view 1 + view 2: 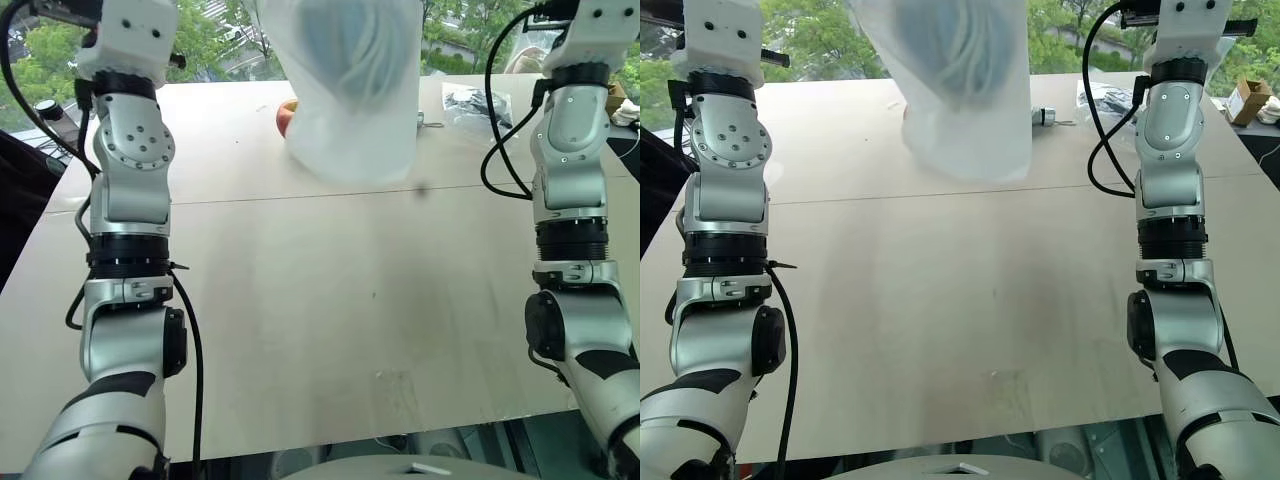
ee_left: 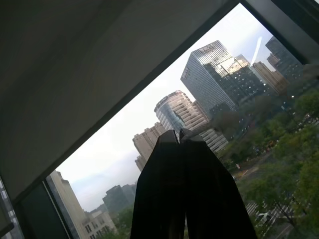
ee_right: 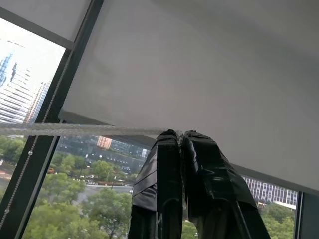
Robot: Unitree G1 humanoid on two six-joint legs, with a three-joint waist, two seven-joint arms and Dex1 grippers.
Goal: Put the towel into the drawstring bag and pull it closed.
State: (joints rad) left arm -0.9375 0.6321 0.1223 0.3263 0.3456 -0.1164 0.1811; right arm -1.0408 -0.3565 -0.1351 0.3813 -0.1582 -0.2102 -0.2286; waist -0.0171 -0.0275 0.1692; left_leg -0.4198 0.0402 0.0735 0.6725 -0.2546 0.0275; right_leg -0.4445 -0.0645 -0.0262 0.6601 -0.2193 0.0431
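The left gripper (image 2: 179, 137) is seen with its fingers pressed together; what they grip cannot be told. The bag (image 1: 355, 90) is hung above the table (image 1: 330, 300), bluish contents showing through. A white cord (image 3: 75, 129) is pinched by the right gripper (image 3: 179, 135).

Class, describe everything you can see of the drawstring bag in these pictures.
The drawstring bag is a white, translucent pouch of thin fabric, hanging above the far half of the table with its bottom edge just over the surface. A bluish, bunched shape shows dimly through the fabric. Its top runs past the upper edge of the head views, so the mouth is hidden. In the right wrist view a taut white cord leads into the shut right gripper. A red apple lies behind the bag's lower corner.
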